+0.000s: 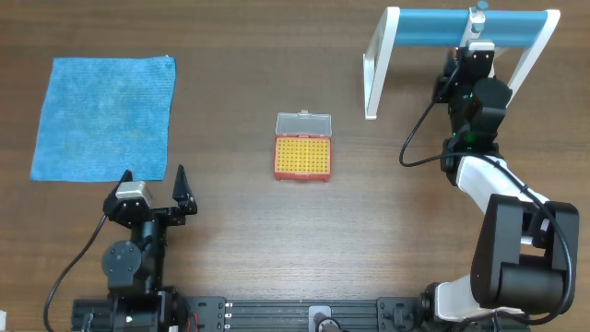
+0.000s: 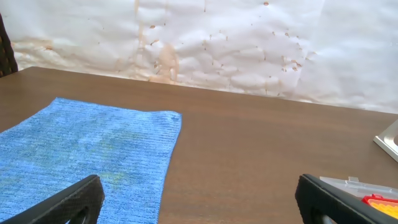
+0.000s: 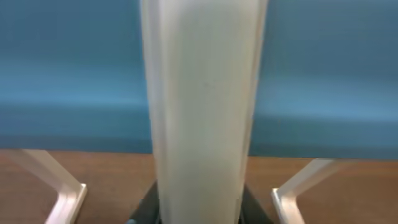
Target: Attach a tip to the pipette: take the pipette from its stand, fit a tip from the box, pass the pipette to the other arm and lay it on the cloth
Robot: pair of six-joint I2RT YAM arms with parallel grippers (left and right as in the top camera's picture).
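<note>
Pipette (image 3: pixel 202 106) hangs on stand (image 1: pixel 433 28), far right of table. My right gripper (image 1: pixel 474 51) sits around its white body; I can't tell if clamped. Right arm stretched forward to stand. Left gripper (image 1: pixel 152 180) spread wide, raised by its base, near cloth (image 1: pixel 104 118). Tip box (image 1: pixel 302 152) mid-table.

Left arm (image 1: pixel 122 261): we see black links, a round black joint and a silver-grey block at the wrist.
Left gripper (image 1: pixel 154 177): we see two black fingers tapering to points.
Right arm (image 1: pixel 516 242): black housings with white shells between.
Cables (image 1: pixel 412 136): thin, black, looping beside each arm.
Base rail (image 1: pixel 277 310): black, slotted.
</note>
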